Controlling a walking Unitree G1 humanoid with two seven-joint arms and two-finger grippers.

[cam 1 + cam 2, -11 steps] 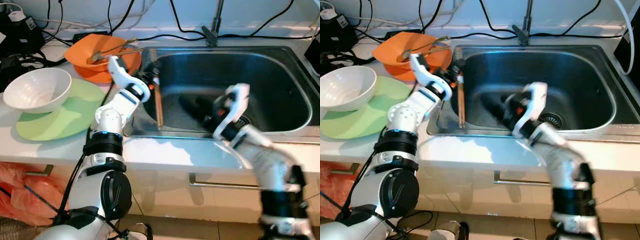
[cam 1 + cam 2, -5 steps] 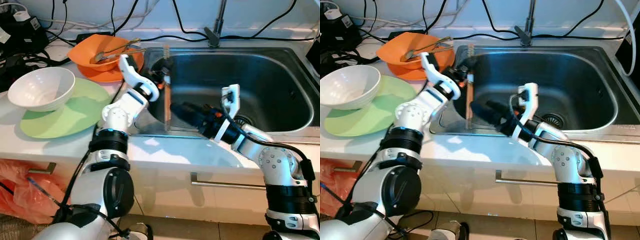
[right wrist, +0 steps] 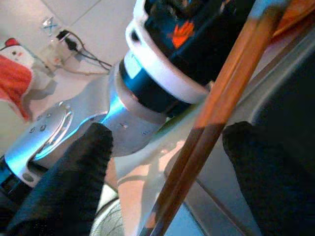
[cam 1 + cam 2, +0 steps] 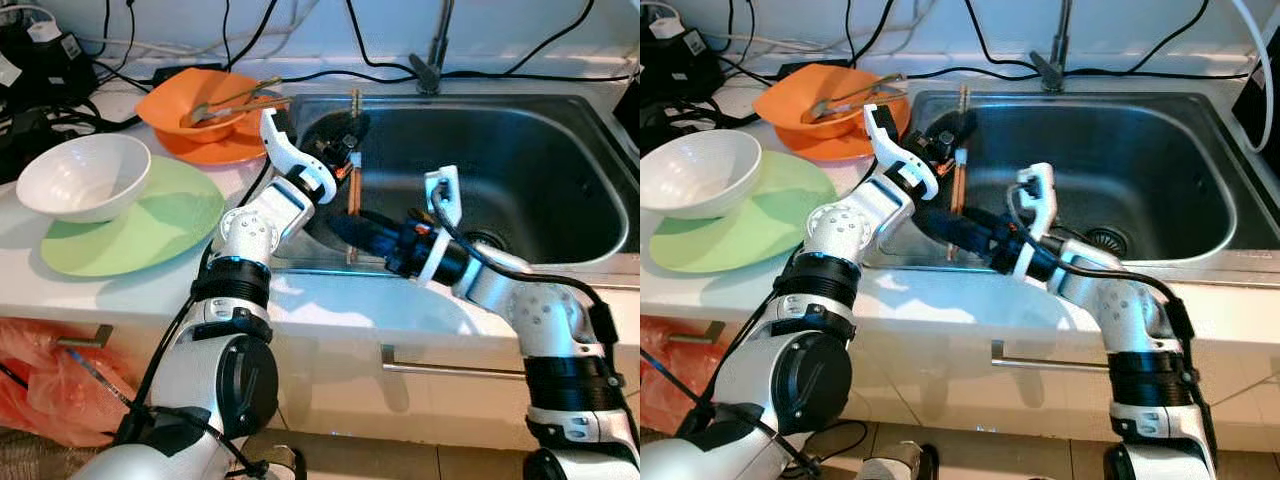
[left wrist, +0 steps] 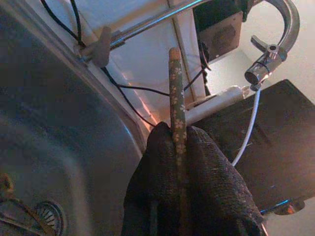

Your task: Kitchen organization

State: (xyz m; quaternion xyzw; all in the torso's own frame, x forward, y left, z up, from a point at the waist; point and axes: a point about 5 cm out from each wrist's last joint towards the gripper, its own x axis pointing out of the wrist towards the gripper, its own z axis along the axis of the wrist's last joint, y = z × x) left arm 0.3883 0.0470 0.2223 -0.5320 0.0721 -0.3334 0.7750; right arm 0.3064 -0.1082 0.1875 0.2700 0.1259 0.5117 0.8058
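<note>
Left wrist view: pair of chopsticks (image 5: 176, 118) pinched between the left gripper's fingers (image 5: 147, 196), patterned back end pointing past the faucet (image 5: 275, 44).
Chopsticks, place: roughly level over the left part of the sink (image 4: 560, 130), pointing front to back, front ends near the sink's front wall.
Left gripper (image 4: 345, 165): shut on the chopsticks near their patterned back end.
Right gripper (image 4: 350, 225): fingers spread, one on each side of the chopsticks' front part, not yet touching as far as I can tell.
Handling, judged: thin, stiff and light; smooth wood could slide or scissor apart, so take both sticks together well inside the fingers, near the middle.
Risk, judged: a handover far forward on the sticks leaves a long end that may swing.
Right wrist view: sticks (image 3: 216, 113) cross diagonally between the open fingers (image 3: 74, 167), with the left arm's wrist just behind; head views hide this gap.
Head views: orange bowl (image 4: 200, 120) holding utensils, white bowl (image 4: 80, 175) on a green plate (image 4: 150, 225), all on the counter left of the sink.
</note>
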